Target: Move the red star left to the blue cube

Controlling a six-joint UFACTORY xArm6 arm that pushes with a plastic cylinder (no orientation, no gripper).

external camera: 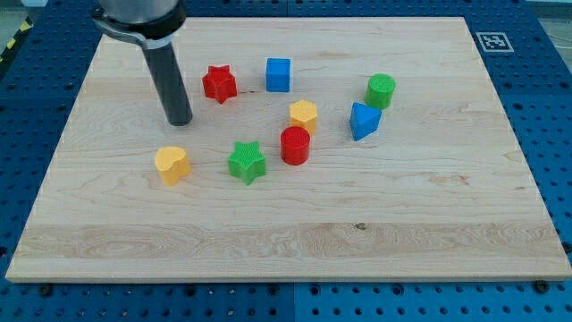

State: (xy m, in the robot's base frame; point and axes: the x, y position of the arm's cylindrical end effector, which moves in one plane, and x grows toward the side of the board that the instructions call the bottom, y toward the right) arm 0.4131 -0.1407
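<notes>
The red star (pixel 219 84) lies flat on the wooden surface (pixel 295 233) near its top edge, left of the middle; it shows two points toward the view's top, and being roughly as wide as it is tall it has no long axis that can be made out. The blue cube (pixel 278 74) sits just beside it on the view's right, apart from it by a narrow strip of bare wood, with one face toward the view's bottom. The arm comes in from the top left corner of the view as a dark rod that stands almost upright, leaning slightly so that its lower end sits a little to the right of its collar. My tip (pixel 180 122) rests on the surface to the left of the red star and a little below it, near but not touching. There are no jaws on this arm, only the rod. Toward the bottom edge from my tip lies a yellow heart (pixel 172 165), and to its right a green star (pixel 247 162).
</notes>
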